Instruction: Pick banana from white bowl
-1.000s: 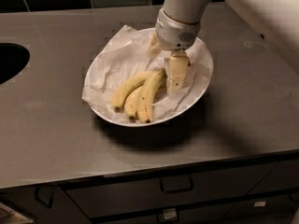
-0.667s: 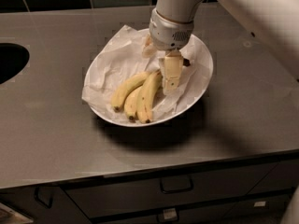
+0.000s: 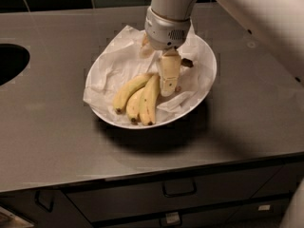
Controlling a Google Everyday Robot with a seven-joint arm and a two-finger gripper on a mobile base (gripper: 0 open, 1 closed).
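— Comparing this with a second ago, what has changed?

— The hand (image 3: 167, 82) has slid leftward over the bowl (image 3: 212, 68), from nearer its right rim toward its middle. It now hangs low inside the bowl, just beside the upper end of the banana (image 3: 151, 99). The fruit lies as it did.

— Holding anything?

— Nothing looks lifted. The hand is wide open; the arm (image 3: 171, 13) comes down over it from the bowl's far side.

— And the banana?

— It is the longest of three, in the bowl's front half, on crumpled white paper (image 3: 107, 70). It is curved and yellow, with a dark tip pointing at the bowl's near rim. It is the rightmost; the two shorter bananas (image 3: 128, 93) lie against it, fanned toward the bowl's left rim.

— The bowl itself?

— White, shallow and oval, standing on a grey surface (image 3: 57, 146).
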